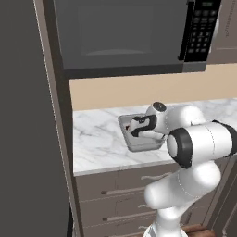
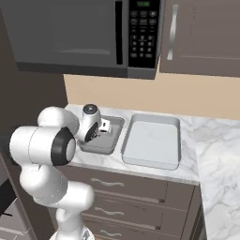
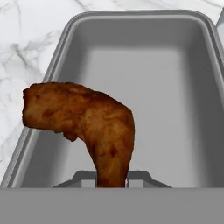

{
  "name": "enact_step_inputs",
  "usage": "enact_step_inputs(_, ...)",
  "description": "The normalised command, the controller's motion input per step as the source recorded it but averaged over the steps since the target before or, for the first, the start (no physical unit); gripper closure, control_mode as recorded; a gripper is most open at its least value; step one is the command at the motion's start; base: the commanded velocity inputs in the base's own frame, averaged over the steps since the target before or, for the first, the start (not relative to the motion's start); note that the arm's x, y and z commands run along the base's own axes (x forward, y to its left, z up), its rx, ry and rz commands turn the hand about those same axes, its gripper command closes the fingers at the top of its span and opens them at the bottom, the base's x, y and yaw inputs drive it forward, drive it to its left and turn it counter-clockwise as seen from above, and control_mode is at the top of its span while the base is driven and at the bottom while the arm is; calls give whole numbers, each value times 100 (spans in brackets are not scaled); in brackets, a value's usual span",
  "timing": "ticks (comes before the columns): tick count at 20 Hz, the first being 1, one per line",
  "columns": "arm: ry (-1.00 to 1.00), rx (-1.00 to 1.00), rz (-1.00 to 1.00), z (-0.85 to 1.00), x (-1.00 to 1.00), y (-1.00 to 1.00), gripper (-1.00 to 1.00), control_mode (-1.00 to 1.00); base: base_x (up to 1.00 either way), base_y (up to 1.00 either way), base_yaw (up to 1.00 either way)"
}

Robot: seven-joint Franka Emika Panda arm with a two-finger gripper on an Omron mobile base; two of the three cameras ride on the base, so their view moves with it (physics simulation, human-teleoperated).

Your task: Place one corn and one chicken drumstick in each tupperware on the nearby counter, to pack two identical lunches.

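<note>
Now, in the left base view the gripper (image 1: 134,128) hangs over the grey tray (image 1: 126,121). From the right, the pale tray (image 2: 152,140) sits at its 3 o'clock. In the hand view, jaws are clamped on the drumstick (image 3: 92,127) by its thin bone end; the meat looks firm, greasy, browned.

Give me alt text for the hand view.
A browned chicken drumstick is pinched by its narrow end in the shut end effector, above an otherwise bare grey tupperware on a white marble counter.
</note>
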Motion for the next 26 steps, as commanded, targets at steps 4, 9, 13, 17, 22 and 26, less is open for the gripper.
enact_step_inputs(4, 1, 0, 0, -23, 37, 1, 100, -100, 0, 0, 0)
enact_step_inputs(9, 0, 0, 0, -29, 43, 0, 100, -100, 0, 0, 0)
enact_step_inputs(13, 0, 0, 0, -35, 30, 0, 100, -100, 0, 0, 0)
enact_step_inputs(17, 0, 0, 0, -20, 11, 0, 100, -100, 0, 0, 0)
enact_step_inputs(22, 0, 0, -5, 10, -7, -3, -100, -100, 0, 0, 0)
enact_step_inputs(26, 0, 0, -11, 58, -13, -13, -100, -100, 0, 0, 0)
